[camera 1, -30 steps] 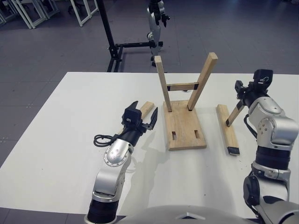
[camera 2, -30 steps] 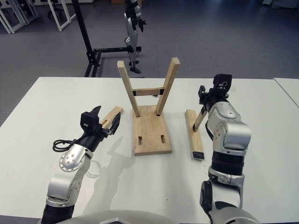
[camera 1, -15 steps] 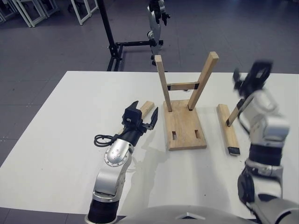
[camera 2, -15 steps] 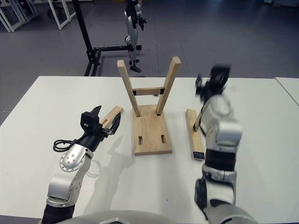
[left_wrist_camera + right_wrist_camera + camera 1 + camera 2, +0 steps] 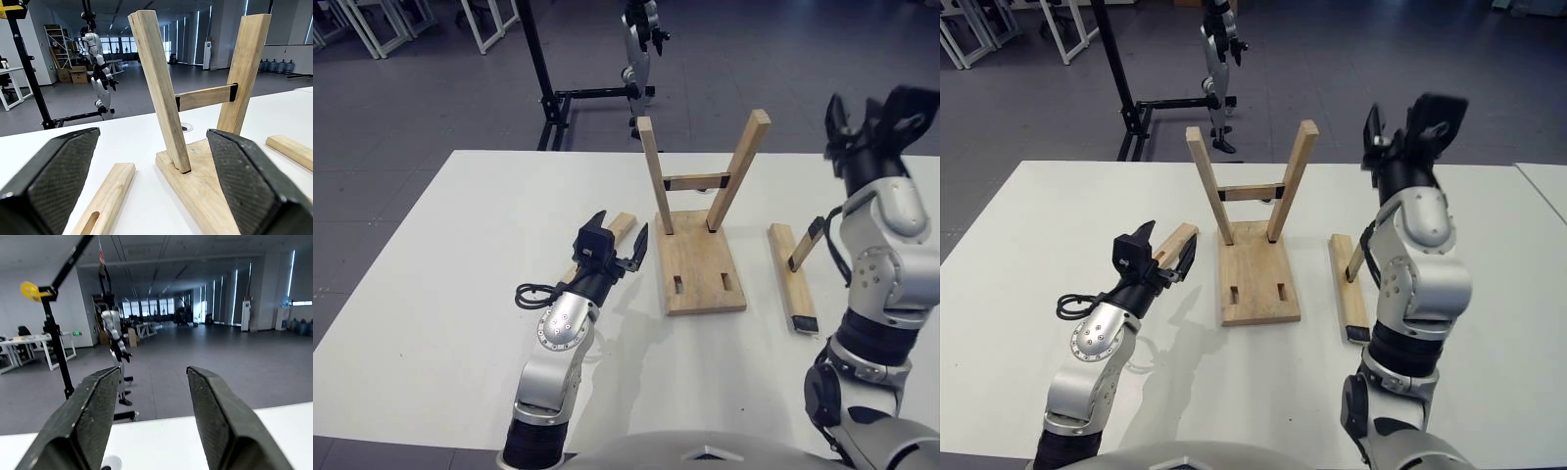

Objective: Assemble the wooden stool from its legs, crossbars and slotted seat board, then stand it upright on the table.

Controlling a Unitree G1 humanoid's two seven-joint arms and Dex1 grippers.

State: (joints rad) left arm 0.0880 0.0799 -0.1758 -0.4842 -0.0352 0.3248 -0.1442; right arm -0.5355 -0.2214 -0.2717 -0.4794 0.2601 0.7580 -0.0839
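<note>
The slotted seat board [image 5: 702, 277] lies flat mid-table. Two legs [image 5: 654, 176] stand up from its far end, joined by a crossbar [image 5: 697, 182]. A loose leg [image 5: 621, 226] lies to its left, just beyond my left gripper [image 5: 612, 241], which is open and empty; its pads [image 5: 54, 181] frame that leg [image 5: 105, 196] and the board [image 5: 205, 181]. To the right of the board lies another leg [image 5: 791, 276] with a shorter piece [image 5: 805, 245] standing up out of it. My right gripper [image 5: 868, 110] is held high above these, open, its fingers [image 5: 93, 416] holding nothing.
A black cable [image 5: 534, 295] loops above the white table [image 5: 460, 255] beside my left arm. Behind the table's far edge stand a black frame [image 5: 553, 98] and a small humanoid figure [image 5: 639, 44]. Bare tabletop stretches to the left and near the front edge.
My right arm has swung up from beside the shorter piece to well above the table, without anything in its gripper. The left arm has barely shifted.
</note>
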